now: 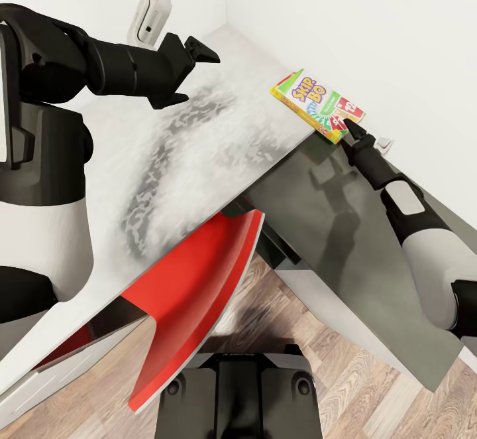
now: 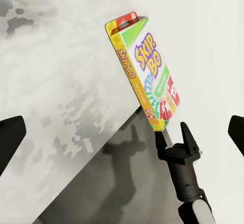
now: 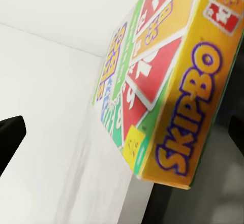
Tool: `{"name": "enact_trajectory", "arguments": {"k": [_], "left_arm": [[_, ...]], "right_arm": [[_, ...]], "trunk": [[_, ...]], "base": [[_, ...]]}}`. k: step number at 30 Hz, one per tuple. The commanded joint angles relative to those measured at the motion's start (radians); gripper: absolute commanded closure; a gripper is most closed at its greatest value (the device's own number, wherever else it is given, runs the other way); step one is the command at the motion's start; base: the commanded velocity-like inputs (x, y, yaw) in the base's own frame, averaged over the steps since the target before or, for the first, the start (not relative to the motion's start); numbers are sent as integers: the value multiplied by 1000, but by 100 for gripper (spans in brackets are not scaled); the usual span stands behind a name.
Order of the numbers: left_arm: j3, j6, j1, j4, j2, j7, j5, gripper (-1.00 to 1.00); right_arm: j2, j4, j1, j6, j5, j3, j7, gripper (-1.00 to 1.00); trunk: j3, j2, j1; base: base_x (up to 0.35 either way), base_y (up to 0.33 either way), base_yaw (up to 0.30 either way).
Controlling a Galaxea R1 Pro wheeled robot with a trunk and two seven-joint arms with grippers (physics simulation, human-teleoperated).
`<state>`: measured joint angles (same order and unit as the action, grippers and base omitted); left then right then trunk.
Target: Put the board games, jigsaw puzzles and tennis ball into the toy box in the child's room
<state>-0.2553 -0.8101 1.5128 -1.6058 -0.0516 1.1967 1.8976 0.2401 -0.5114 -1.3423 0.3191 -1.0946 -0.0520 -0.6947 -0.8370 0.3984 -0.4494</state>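
One board game, the white and green Skip-Bo box (image 1: pixel 318 104) (image 2: pixel 150 76) (image 3: pixel 162 82), lies flat on the table's light-grey top (image 1: pixel 199 147), close to the wall. Its near corner juts over the lower dark-grey top (image 1: pixel 331 227). My right gripper (image 1: pixel 346 127) (image 2: pixel 173 135) is open, its fingertips at that near corner; in the right wrist view its dark fingers (image 3: pixel 10 142) stand wide on either side of the box's end. My left gripper (image 1: pixel 195 77) hovers open above the light top, well left of the box, holding nothing. The toy box, puzzles and ball are out of view.
A red chair (image 1: pixel 199 280) is tucked under the table's front edge, just ahead of my base (image 1: pixel 238 392). White walls meet at the corner behind the table. A white object (image 1: pixel 151 18) stands at the back left. Wood plank floor (image 1: pixel 344 373) lies below.
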Motion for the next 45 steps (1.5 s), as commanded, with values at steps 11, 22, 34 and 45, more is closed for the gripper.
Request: {"name": "enact_trajectory", "arguments": {"k": [11, 22, 34, 45], "left_arm": [[-1, -3, 1, 0, -1, 9, 7, -100], [-1, -3, 1, 0, 0, 9, 8, -100], [-1, -3, 1, 0, 0, 9, 8, -100], [-1, -3, 1, 0, -1, 9, 8, -100]], "right_arm": [[-2, 23, -11, 9, -8, 0, 0, -100], [-6, 41, -28, 9, -8, 1, 0, -100], [-12, 50, -40, 9, -7, 1, 0, -100], [-21, 51, -50, 9, -7, 2, 0, -100]], "trunk": [[-1, 2, -1], [-1, 2, -1], [-1, 2, -1], [-1, 2, -1]], "base": [[0, 0, 0], [0, 0, 0], [0, 0, 0], [0, 0, 0]]}}
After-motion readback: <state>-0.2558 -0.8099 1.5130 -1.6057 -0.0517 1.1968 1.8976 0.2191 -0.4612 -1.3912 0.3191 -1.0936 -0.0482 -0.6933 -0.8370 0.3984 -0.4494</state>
